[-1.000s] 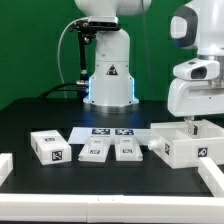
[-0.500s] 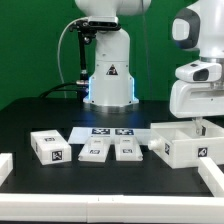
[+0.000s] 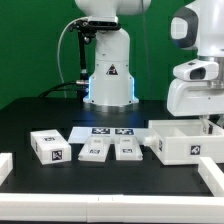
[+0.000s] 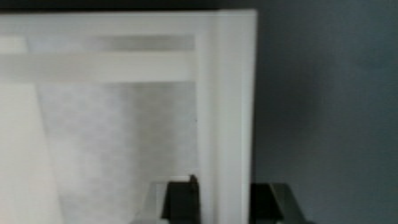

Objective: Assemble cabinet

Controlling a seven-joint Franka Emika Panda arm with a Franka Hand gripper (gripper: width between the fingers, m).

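The cabinet [image 3: 178,148] is seen on the black counter [image 3: 40,118] at the exterior view's right, open side upward. One of its thin walls is clenched by the hand [image 4: 226,203], a dark finger [image 4: 176,206] being pressed against each face in the wrist view. Three small tagged blocks [image 3: 93,150] are laid in a row on the exterior view's left of it, near the marker board [image 3: 105,131].
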